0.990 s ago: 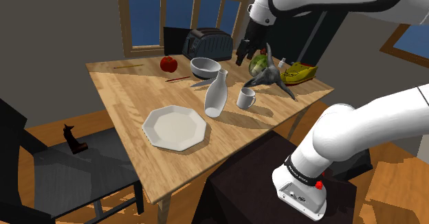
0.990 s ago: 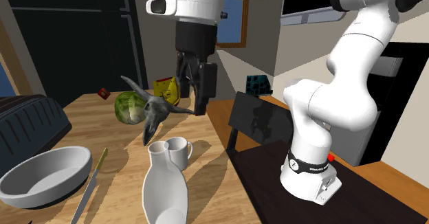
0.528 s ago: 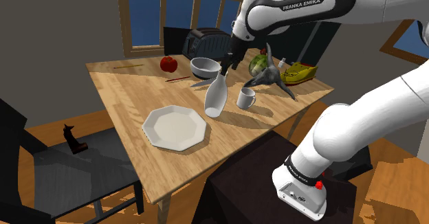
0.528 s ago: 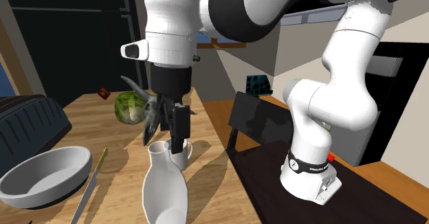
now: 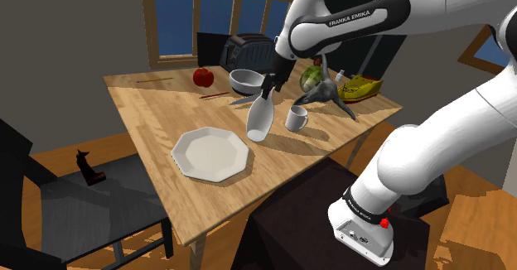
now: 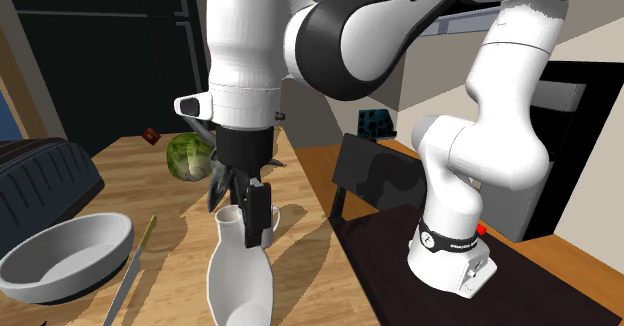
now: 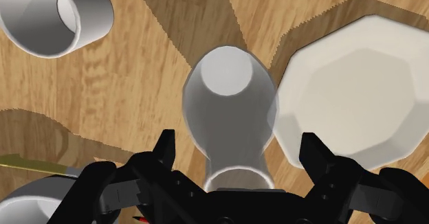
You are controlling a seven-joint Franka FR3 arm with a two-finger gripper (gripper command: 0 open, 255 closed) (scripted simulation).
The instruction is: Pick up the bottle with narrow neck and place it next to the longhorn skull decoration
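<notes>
A white bottle with a narrow neck (image 5: 258, 118) stands upright near the middle of the wooden table (image 5: 157, 115). My black gripper (image 5: 267, 85) has its open fingers either side of the neck, apart from it. In the wrist view the bottle (image 7: 230, 109) sits between the fingers (image 7: 165, 151), with a gap on both sides. The second exterior view has the gripper (image 6: 246, 211) at the bottle's (image 6: 240, 279) neck. The dark longhorn skull (image 5: 323, 95) lies on the table behind a white mug (image 5: 296, 118), to the shoulder view's right of the bottle.
A white plate (image 5: 210, 153) lies in front of the bottle. Behind the bottle are a grey bowl (image 5: 247, 80), a knife (image 5: 240, 100), a red apple (image 5: 203, 77) and a dark toaster (image 5: 253, 53). A green cabbage (image 5: 311, 78) and a yellow object (image 5: 358, 86) sit beyond the skull.
The arm swung from above the skull over to the bottle and lowered until the fingers straddle its neck. The fingers stayed open; the bottle has not moved.
</notes>
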